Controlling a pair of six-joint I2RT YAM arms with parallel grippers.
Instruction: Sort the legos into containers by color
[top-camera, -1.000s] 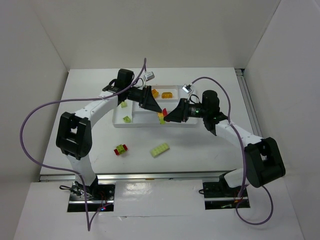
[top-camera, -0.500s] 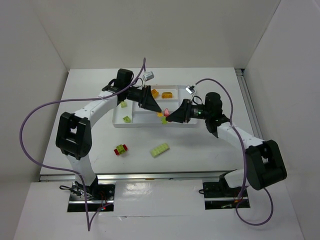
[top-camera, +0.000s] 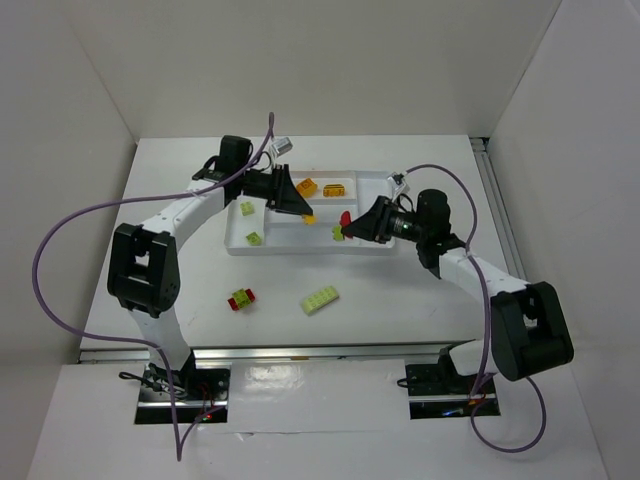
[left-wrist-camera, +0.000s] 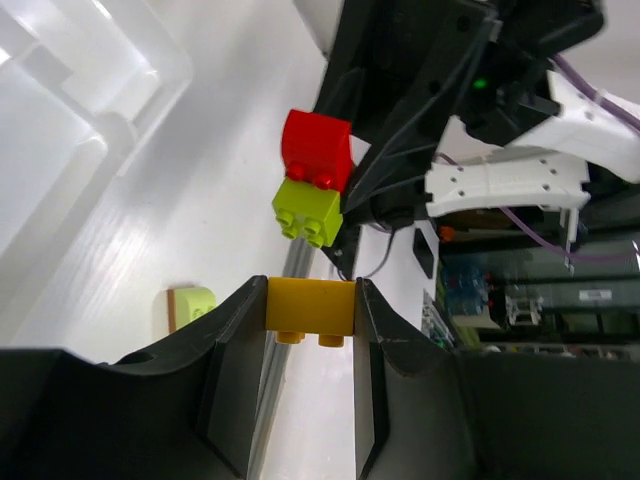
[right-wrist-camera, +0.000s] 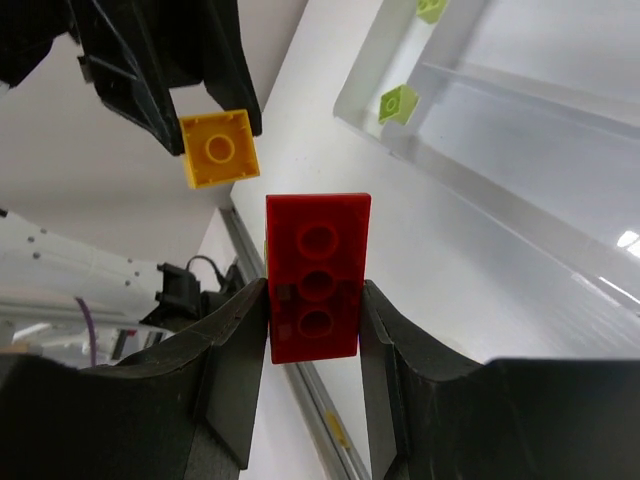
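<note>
My left gripper (top-camera: 303, 212) is shut on a small yellow brick (left-wrist-camera: 310, 305), held in the air over the white tray (top-camera: 300, 246). My right gripper (top-camera: 350, 226) faces it and is shut on a stack of a red brick (right-wrist-camera: 317, 275) on a light green brick (left-wrist-camera: 307, 210). The two held pieces are apart, with a small gap between them. In the right wrist view the yellow brick (right-wrist-camera: 218, 148) shows between the left fingers. The tray holds two yellow-orange bricks (top-camera: 306, 186) (top-camera: 335, 189) and two green bricks (top-camera: 246, 208) (top-camera: 254, 238).
On the table in front of the tray lie a mixed red and green stack (top-camera: 241, 298) and a flat light green brick (top-camera: 320, 299). White walls enclose the table at the left, back and right.
The grippers have drawn apart: the yellow brick came off the red and green stack. The left gripper moved left and back with it; the right gripper moved right.
</note>
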